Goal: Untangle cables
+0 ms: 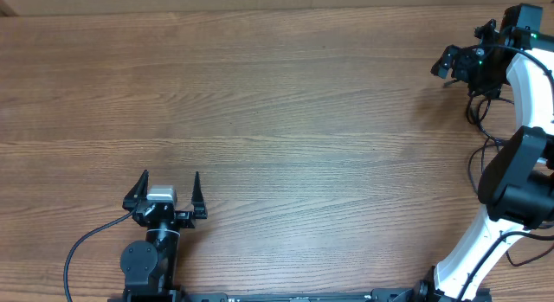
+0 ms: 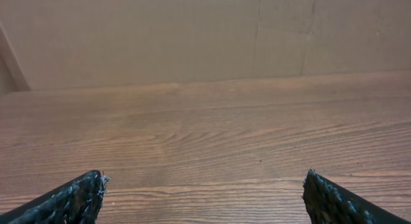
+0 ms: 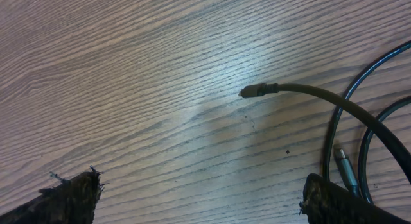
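Two arms: a pair of YAM units at a wood-grain table (image 1: pixel 260 94), caught from above and from each wrist.
Left gripper (image 1: pixel 170 177): at 7 o'clock in the overhead view, fingers released and spread wide, nothing between them. From its own wrist camera the fingertips (image 2: pixel 83 195) frame only bare wood.
Right gripper (image 1: pixel 450 67): at 2 o'clock in the overhead view. Its wrist camera shows the fingertips (image 3: pixel 77 192) wide apart and holding nothing.
Cables (image 3: pixel 334 108): thin black cords lying on the wood from 3 to 5 o'clock in the right wrist view, curving across one another beside the finger on that side.
Plug end (image 3: pixel 257 91): one cord's small connector, pointing toward 9 o'clock near the middle of that view, apart from both fingers.
Second connector (image 3: pixel 343 165): a silvery tip at 4 o'clock, just beside the finger there; whether they touch cannot be told.
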